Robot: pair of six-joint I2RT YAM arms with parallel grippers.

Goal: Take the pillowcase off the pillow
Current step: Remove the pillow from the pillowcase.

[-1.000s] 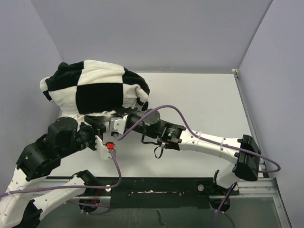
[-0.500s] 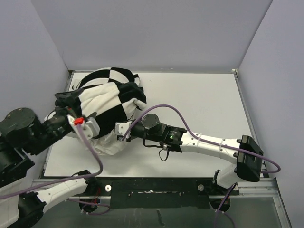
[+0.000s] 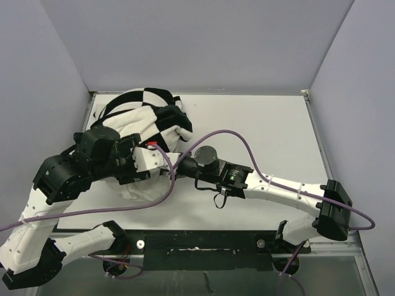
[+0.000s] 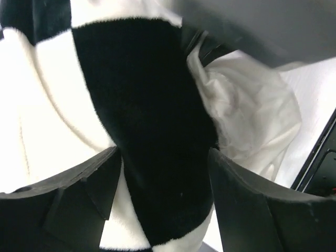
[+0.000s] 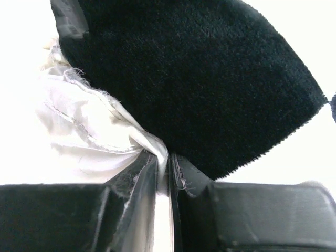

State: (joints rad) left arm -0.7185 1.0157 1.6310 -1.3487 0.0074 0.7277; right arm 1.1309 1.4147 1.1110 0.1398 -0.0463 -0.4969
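The pillowcase [image 3: 145, 117] lay in the far-left corner of the table [image 3: 259, 123], still round the pillow [image 4: 252, 105], having dropped from mid-air a second before. The left tool [image 4: 163, 168] had let go and gaped over it, while the right tool [image 5: 169, 163] pinched the pillow's white cloth. A fresh grip looked necessary.

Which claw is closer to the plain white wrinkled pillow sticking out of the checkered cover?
Right. The right gripper is shut on a fold of the plain white fabric pillow; the left gripper stands open astride the black-and-white checkered plush pillowcase, the pillow beside it.
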